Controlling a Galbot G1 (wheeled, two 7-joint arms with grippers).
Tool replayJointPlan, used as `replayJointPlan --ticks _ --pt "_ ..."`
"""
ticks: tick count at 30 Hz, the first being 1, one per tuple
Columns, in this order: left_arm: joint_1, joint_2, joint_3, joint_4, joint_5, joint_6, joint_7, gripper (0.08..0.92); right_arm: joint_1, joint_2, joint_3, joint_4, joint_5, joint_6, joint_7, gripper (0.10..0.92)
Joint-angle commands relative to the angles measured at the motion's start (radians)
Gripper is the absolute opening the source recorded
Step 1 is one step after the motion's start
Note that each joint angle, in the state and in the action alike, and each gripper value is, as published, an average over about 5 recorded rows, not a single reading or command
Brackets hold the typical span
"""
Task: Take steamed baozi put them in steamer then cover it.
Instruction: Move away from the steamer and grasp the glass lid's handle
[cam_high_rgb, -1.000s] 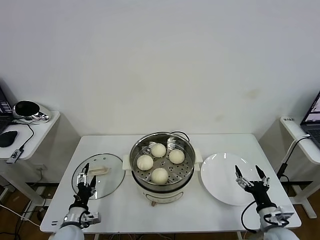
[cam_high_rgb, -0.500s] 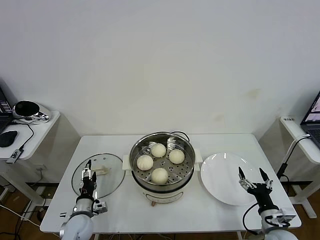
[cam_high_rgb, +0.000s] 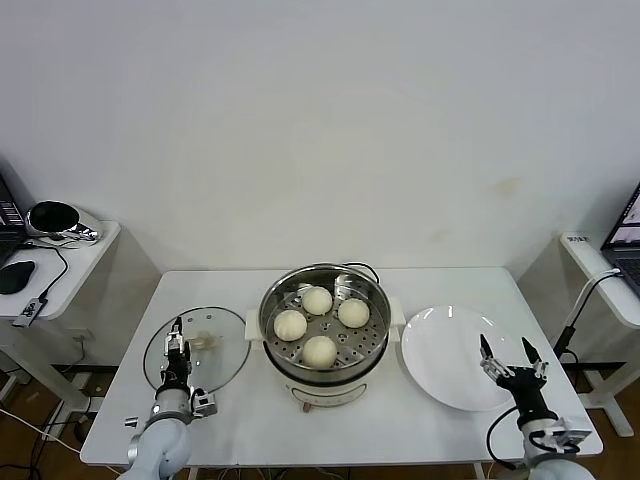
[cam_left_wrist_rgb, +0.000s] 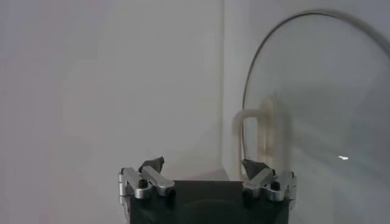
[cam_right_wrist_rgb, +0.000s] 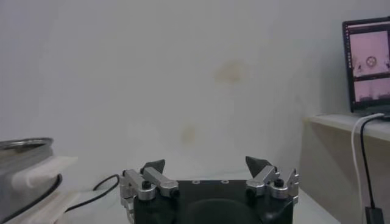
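I see all four steamed baozi (cam_high_rgb: 319, 325) sitting inside the steamer (cam_high_rgb: 323, 330). What I need now is the glass lid (cam_high_rgb: 197, 350), flat on the table to the steamer's left. My left gripper (cam_high_rgb: 178, 340) hangs over it, fingers apart, holding nothing, the cream handle (cam_left_wrist_rgb: 259, 135) just ahead. My right gripper (cam_high_rgb: 508, 356) waits wide apart by the white plate (cam_high_rgb: 450, 355).

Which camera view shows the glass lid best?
The head view: the whole glass lid lies flat on the table, left of the steamer. The left wrist view shows only part of its rim and handle. The right wrist view shows none of it.
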Motion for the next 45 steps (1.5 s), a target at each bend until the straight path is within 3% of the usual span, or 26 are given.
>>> replayJointPlan --ticks 1,34,41,45 --pt "-0.030 -0.007 0.006 0.039 0.014 0.014 0.000 0.823 -0.003 0.002 0.001 -0.001 -0.003 0.003 0.003 0.823" --pt "-0.194 -0.029 0.037 0.227 -0.072 0.010 -0.072 0.823 -0.026 0.004 0.020 0.015 -0.025 -0.005 0.008 0.823" --pt "-0.183 -0.025 0.037 0.252 -0.094 0.006 -0.093 0.823 -0.029 0.003 0.025 0.020 -0.025 -0.009 0.008 0.823" --pt "-0.172 -0.025 0.038 0.262 -0.102 -0.004 -0.113 0.780 -0.029 0.004 0.025 0.020 -0.028 -0.012 0.009 0.823"
